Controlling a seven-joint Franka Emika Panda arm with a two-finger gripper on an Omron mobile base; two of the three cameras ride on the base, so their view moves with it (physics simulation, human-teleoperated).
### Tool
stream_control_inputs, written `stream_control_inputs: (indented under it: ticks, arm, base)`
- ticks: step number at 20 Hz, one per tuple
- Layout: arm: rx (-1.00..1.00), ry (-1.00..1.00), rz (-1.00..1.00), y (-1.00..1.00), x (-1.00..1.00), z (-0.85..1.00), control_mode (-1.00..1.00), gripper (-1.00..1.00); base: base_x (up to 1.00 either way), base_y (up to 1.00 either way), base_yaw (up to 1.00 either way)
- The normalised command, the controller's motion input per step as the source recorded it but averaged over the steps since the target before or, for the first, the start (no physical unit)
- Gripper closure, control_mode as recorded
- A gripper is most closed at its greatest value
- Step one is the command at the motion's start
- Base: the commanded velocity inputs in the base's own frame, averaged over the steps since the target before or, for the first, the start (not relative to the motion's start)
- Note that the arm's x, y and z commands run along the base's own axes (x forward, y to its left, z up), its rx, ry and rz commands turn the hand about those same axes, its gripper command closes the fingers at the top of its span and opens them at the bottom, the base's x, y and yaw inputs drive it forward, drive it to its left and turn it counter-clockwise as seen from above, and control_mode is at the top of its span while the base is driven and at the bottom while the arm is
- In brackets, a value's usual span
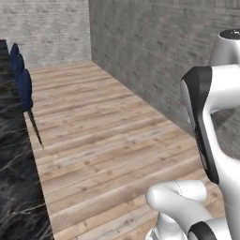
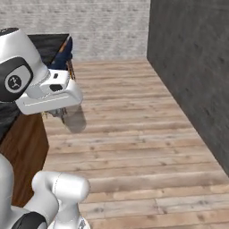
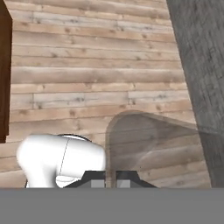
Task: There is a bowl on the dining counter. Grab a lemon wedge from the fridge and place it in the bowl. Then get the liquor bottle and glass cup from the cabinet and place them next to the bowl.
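Surface first: the dining surface [image 1: 10,187] runs down the far left of the left base view, glossy black marble with thin white veins. In the right base view we see its dark top at upper left and its warm-brown wood side [image 2: 22,152] below that. In the hand view, the same brown side is a strip on the left edge [image 3: 3,74].

Blue chairs [image 1: 23,86] stand in a row just beside the surface, on its floor side, and also show at the surface's far end [image 2: 62,56].

Next over, the hand [image 2: 62,112] hangs off the surface's edge, above the plank floor [image 1: 108,140]. Its 2 dark finger tips [image 3: 97,183] are nearly together, pinched on the wall of the glass cup [image 2: 74,120]. The cup is clear and greyish and hangs below the hand, near the surface's wood side but apart from it. In the hand view the cup [image 3: 148,148] spreads up and right from the tips, with floor planks visible through it. We can't tell whether anything is inside it.

White arm [image 1: 211,122] fills the right of the left base view.

Far right: grey brick wall [image 2: 192,76], meeting a lighter brick wall at the back.
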Motion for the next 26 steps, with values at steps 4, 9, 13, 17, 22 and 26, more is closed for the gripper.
stream_control_inputs:
  ticks: [4,9,13,17,22,26]
  arm:
    - [0.0,0.0,0.0,0.0,0.0,0.0,1.0,1.0]
    - [0.0,0.0,0.0,0.0,0.0,0.0,1.0,1.0]
    - [0.0,0.0,0.0,0.0,0.0,0.0,1.0,1.0]
    - [0.0,0.0,0.0,0.0,0.0,0.0,1.0,1.0]
    - [0.0,0.0,0.0,0.0,0.0,0.0,1.0,1.0]
    - [0.0,0.0,0.0,0.0,0.0,0.0,1.0,1.0]
  base:
    - [1.0,-0.64,0.44]
    - [1.0,-0.65,0.43]
    - [1.0,-0.63,0.38]
    - [1.0,-0.58,0.31]
    - [1.0,-0.49,0.25]
    - [1.0,-0.48,0.24]
